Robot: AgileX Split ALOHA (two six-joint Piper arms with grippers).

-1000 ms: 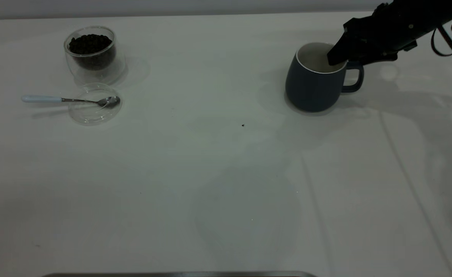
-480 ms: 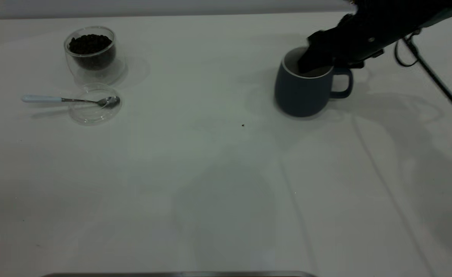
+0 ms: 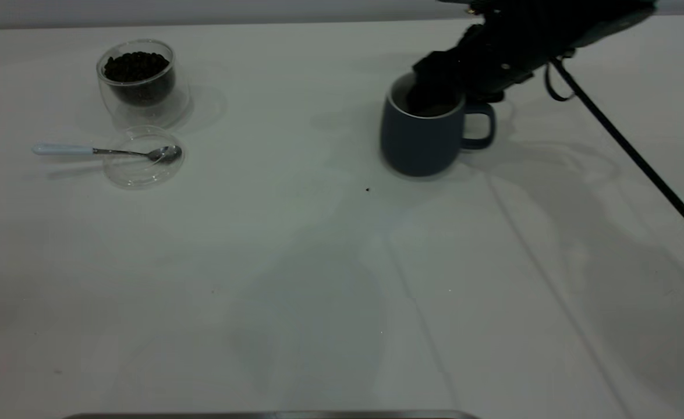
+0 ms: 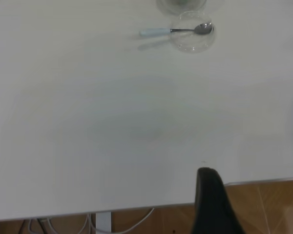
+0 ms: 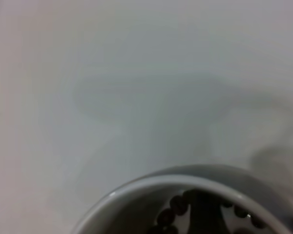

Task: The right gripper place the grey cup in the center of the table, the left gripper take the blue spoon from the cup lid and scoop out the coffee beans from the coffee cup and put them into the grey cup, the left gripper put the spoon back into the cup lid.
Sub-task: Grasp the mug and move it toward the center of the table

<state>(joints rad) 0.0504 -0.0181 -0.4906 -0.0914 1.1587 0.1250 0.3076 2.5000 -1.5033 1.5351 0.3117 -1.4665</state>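
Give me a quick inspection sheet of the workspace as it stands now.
Surface: white table, one dark speck near the middle.
Job's things: grey cup upright, right of centre, some beans inside per the right wrist view; coffee cup with coffee beans at far left; blue spoon resting across the cup lid, untouched.
Clutter: nothing seen.
Grippers: right tool reaches into the grey cup's mouth at the handle side; left tool parked over the table's near edge.
Cables: black cable trails from the right arm.
Surroundings: brown floor and white wires below the table edge.
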